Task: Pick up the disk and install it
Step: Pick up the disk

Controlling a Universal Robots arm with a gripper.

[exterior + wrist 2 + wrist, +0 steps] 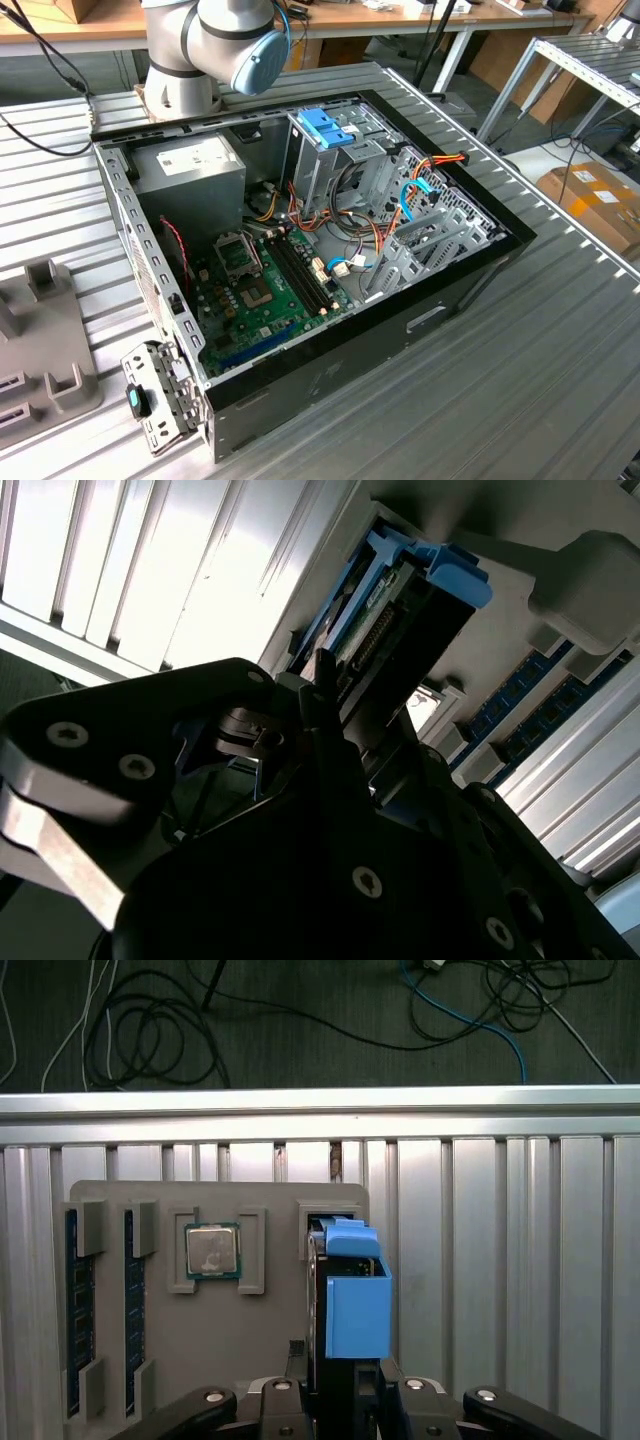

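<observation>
Gripper [345, 1392], perhaps around partly hidden disk [357, 1305]

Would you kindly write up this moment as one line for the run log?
phase: pick | gripper: at disk | disk: standing in grey tray slot | not installed

The gripper [345, 1385], itself cropped, hides the disk's [357, 1310] near end from me. Part of the tray [275, 1325] around the disk is covered too.

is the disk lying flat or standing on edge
On edge: the silver-metal disk in light-blue plastic rails stands upright in a slot of the flat grey plastic tray.
</observation>
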